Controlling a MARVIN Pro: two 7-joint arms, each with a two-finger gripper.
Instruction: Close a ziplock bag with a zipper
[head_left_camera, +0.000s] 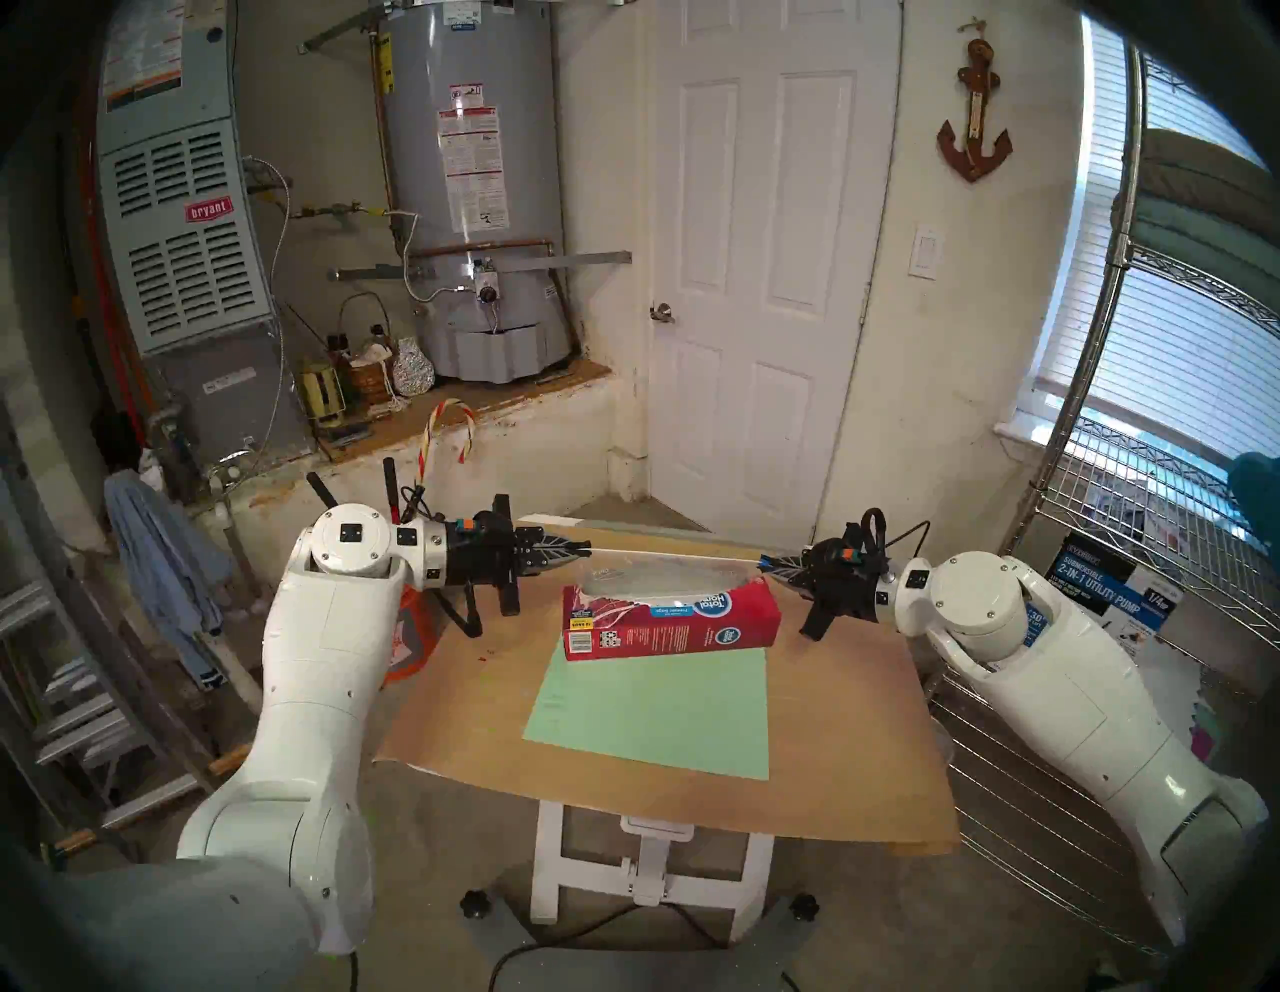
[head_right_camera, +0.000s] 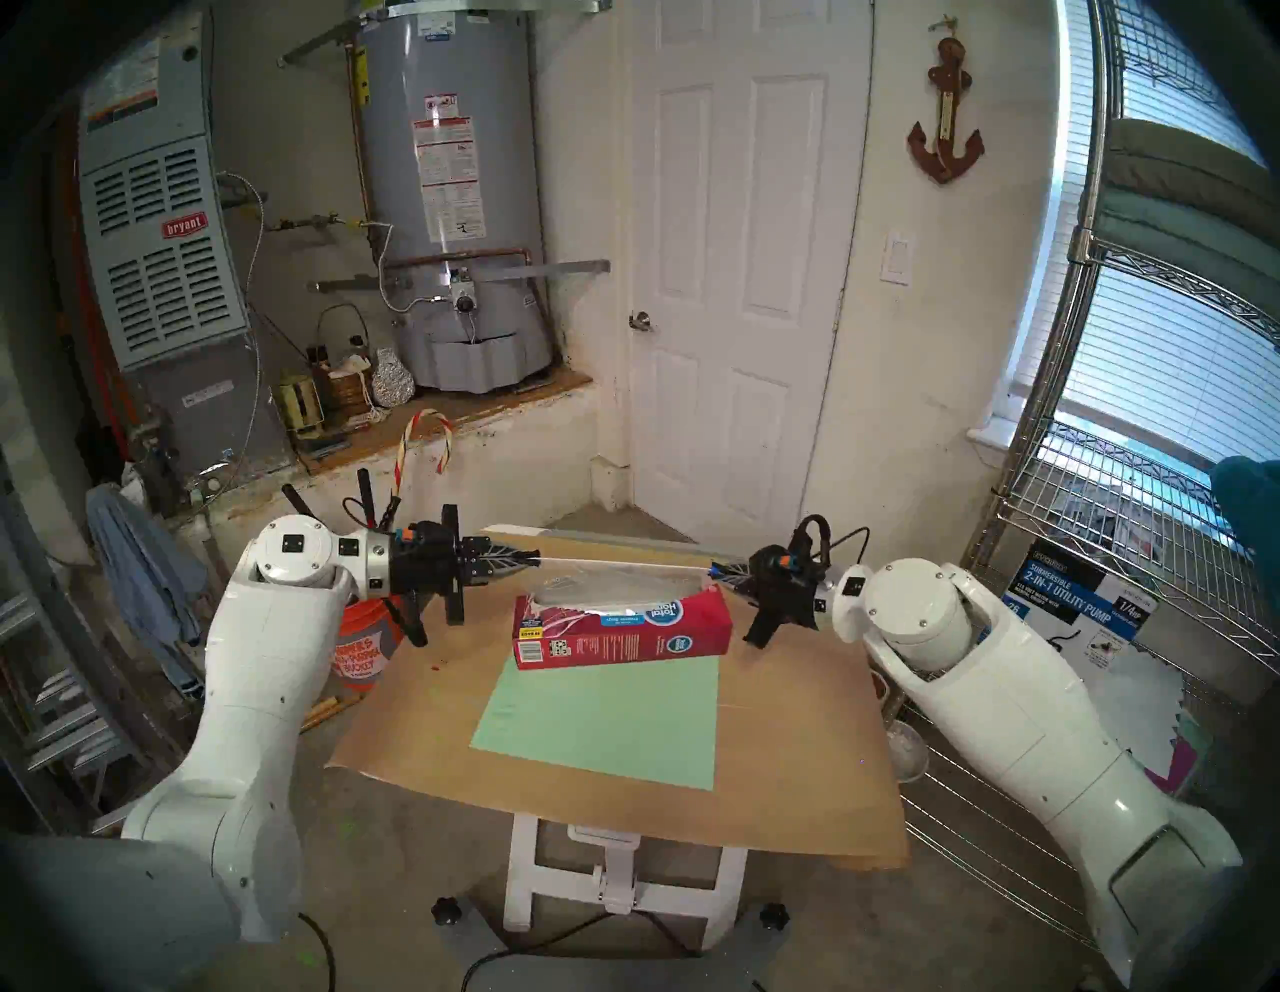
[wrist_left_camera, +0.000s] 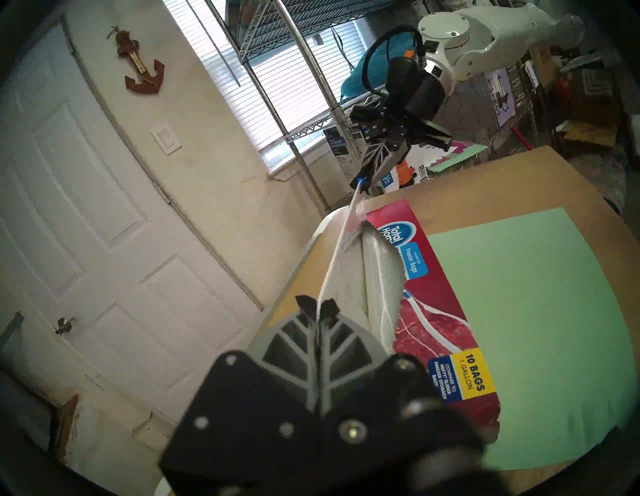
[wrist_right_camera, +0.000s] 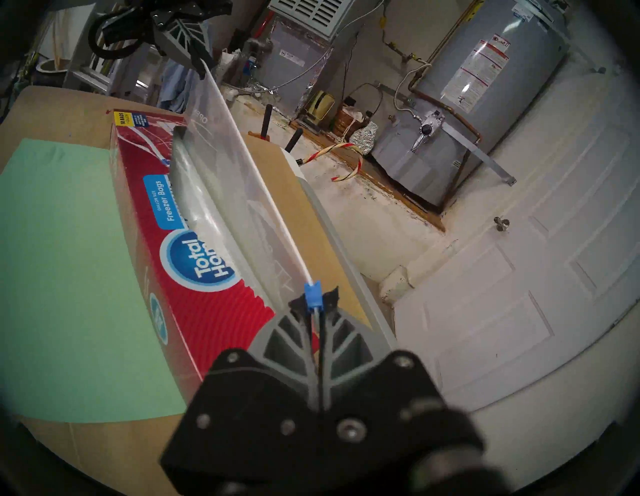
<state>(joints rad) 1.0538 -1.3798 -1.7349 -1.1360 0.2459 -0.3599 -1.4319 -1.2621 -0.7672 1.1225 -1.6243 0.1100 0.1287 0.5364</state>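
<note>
The clear ziplock bag (head_left_camera: 665, 573) hangs stretched in the air between both grippers, just above and behind a red freezer-bag box (head_left_camera: 672, 620). Its whitish rim strip (wrist_right_camera: 263, 194) runs taut as a straight line. My left gripper (wrist_left_camera: 318, 306) is shut on the rim's left end. My right gripper (wrist_right_camera: 314, 302) is shut on the blue-and-white zipper (wrist_right_camera: 312, 294) at the rim's right end. In the head view the left gripper (head_left_camera: 587, 551) and right gripper (head_left_camera: 765, 562) face each other across the table. The bag's lower part droops toward the box's open top.
A green sheet (head_left_camera: 651, 713) lies on the brown cardboard tabletop (head_left_camera: 831, 762) in front of the box. A wire shelf (head_left_camera: 1143, 554) stands close on the right, an orange bucket (head_right_camera: 360, 651) on the left. A white door and a water heater are behind.
</note>
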